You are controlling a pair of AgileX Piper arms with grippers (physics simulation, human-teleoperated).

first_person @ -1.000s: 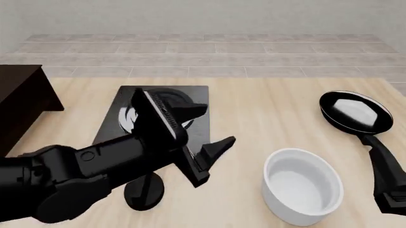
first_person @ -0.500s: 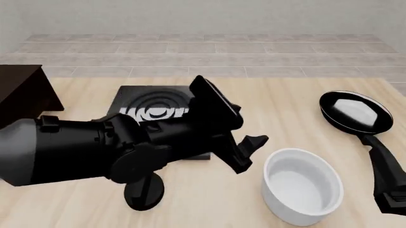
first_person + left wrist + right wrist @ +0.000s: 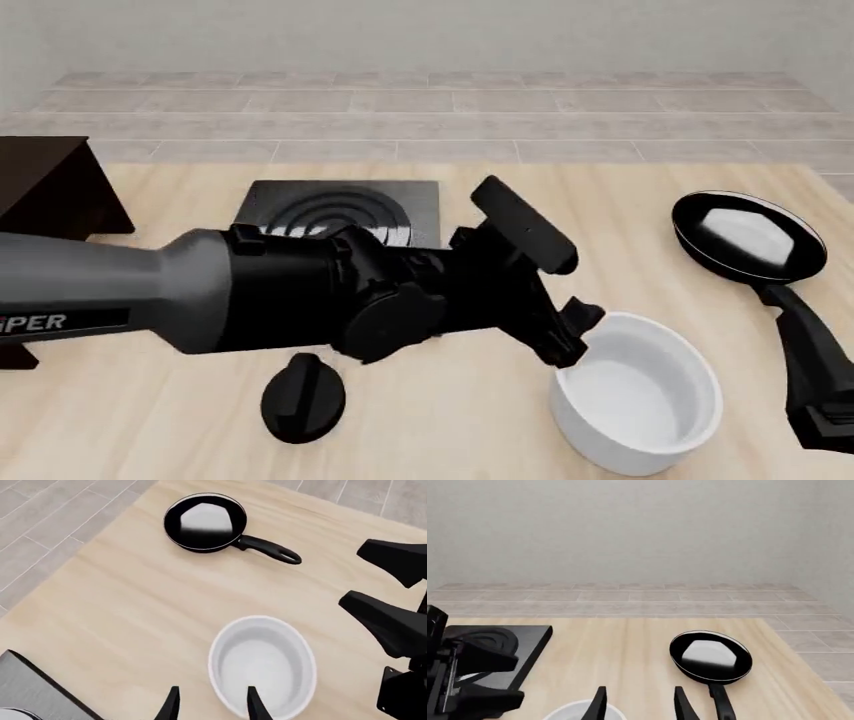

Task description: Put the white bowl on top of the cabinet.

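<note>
**Spotter:** Where are you sitting right now?

**Operator:** I'm hovering the left gripper (image 3: 571, 332) at the far-left rim of the white bowl (image 3: 638, 404), fingers spread apart and holding nothing. In the left wrist view one fingertip is lining up over the bowl's wall (image 3: 217, 677), the other outside it.

**Spotter:** And the cabinet?

**Operator:** The cabinet (image 3: 47, 190) is standing well apart, at the table's far left. I'm judging the wall needs to sit squarely between the fingers before closing, since glossy straight sides could slip. The right gripper (image 3: 638, 702) is parted and empty too.
</note>
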